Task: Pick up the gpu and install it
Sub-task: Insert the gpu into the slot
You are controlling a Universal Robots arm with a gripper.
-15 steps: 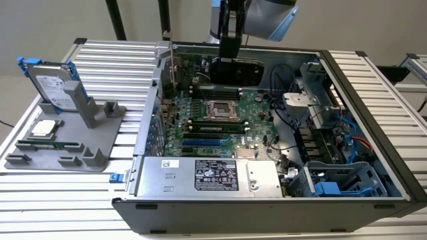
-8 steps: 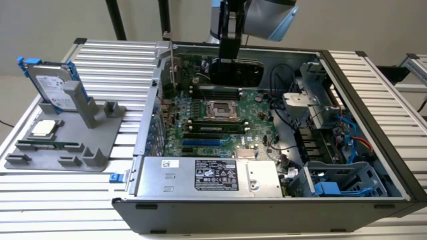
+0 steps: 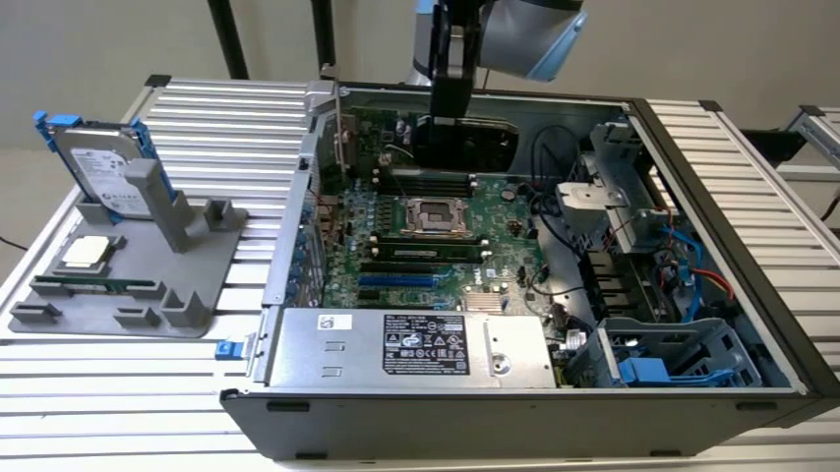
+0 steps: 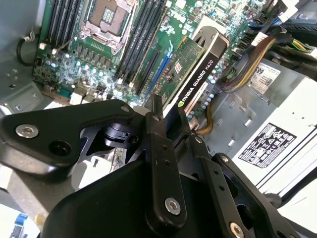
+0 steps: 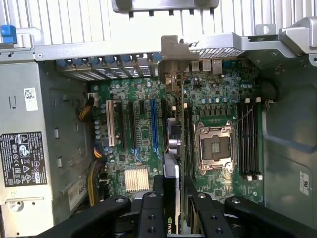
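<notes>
Tool (image 4: 171, 118) clamped on the gpu (image 4: 198, 64), which is held edge-on above the motherboard (image 5: 141, 124) inside the open computer case (image 3: 715, 187). Pick-up complete; seating in a slot apparently remains.

Backed by a plain beige wall (image 3: 735, 49), softly and evenly lit. Crossed at the exterior view's upper left by two black upright posts (image 3: 231, 39). Floored throughout with a silver table of ribbed aluminium slats (image 3: 197, 108), seen again in the first wrist view. Flanked at the exterior view's right edge by a second slatted table (image 3: 820, 133), near the first.
</notes>
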